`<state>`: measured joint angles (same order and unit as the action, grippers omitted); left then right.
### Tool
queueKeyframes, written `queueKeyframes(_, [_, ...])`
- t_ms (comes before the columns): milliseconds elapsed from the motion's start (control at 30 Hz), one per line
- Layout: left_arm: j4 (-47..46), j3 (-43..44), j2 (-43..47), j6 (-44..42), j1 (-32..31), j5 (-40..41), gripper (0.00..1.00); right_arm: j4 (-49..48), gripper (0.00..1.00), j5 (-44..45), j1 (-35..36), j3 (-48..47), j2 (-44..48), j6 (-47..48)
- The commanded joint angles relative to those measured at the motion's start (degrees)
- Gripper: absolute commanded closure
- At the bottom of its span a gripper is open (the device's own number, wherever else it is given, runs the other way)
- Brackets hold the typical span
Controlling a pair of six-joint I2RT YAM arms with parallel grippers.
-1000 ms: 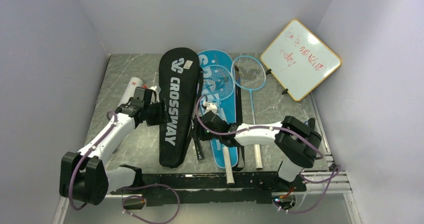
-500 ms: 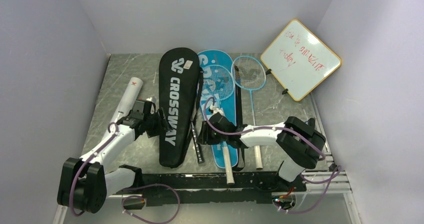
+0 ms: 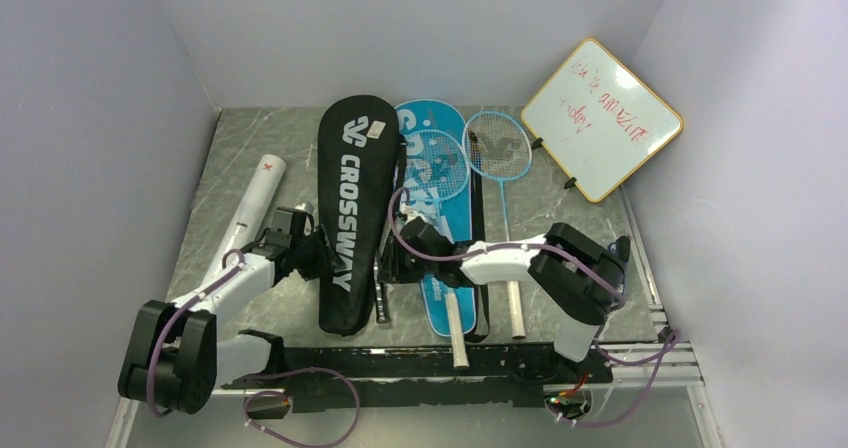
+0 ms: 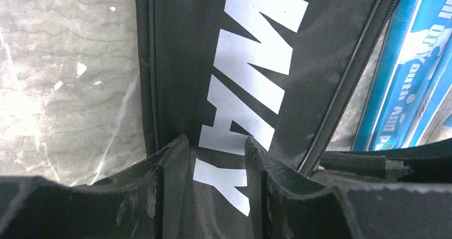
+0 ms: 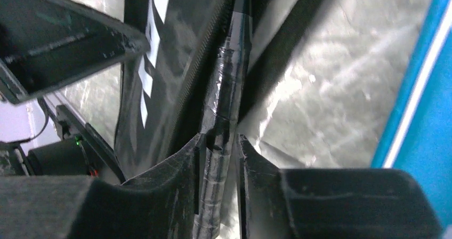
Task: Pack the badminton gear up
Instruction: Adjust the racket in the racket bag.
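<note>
One racket handle point(image 5: 226, 116) between right jaws

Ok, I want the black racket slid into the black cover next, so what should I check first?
1. racket handle in right gripper: ok, jaws against both sides.
2. cover held by left gripper: cannot tell; fabric sits between its jaws.
3. zip open far enough: cannot tell.
4. Handle beside the zip edge: ok.
5. blue cover clear of the handle: ok, apart.
</note>
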<state>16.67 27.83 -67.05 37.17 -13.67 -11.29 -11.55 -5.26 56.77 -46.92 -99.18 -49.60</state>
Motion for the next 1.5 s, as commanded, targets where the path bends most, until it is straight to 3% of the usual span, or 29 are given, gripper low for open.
queueKeyframes(0, [-2.35,-0.42,-1.39,-0.3,0.22,-0.59,0.53,1.61,0.72,1.86,-0.92,-6.57,-4.86,1.75])
queueKeyframes(233, [-3.56,-0.41,-2.99,-1.04,0.05,-2.59,0.53,0.11,0.79,0.93,-2.89,-11.66,-9.84,2.18])
queueKeyframes(533, [-9.58,-1.11,-3.62,-2.18,-0.47,-15.64,0.51,-11.84,0.8,-10.52,-4.01,-6.52,-6.62,-0.33])
queueKeyframes(733, [-8.34,-0.17,-2.97,-2.34,-1.33,-18.34,0.5,-16.25,0.83,-13.04,-4.47,-4.8,-6.37,-2.24])
queueKeyframes(1000, [0.89,2.96,4.5,-1.13,-1.45,-3.38,0.42,-9.52,0.78,-7.14,-6.76,-0.2,1.57,-1.53])
queueKeyframes(1133, [1.64,3.76,7.33,-1.22,-1.65,-2.86,0.39,-6.82,0.74,-5.79,-9.13,0.92,3.72,-1.28])
queueKeyframes(1467, [4.71,9.0,3.5,-2.36,-11.35,4.23,0.36,-2.48,0.74,-6.4,-13.25,-7.59,-4.19,-0.33])
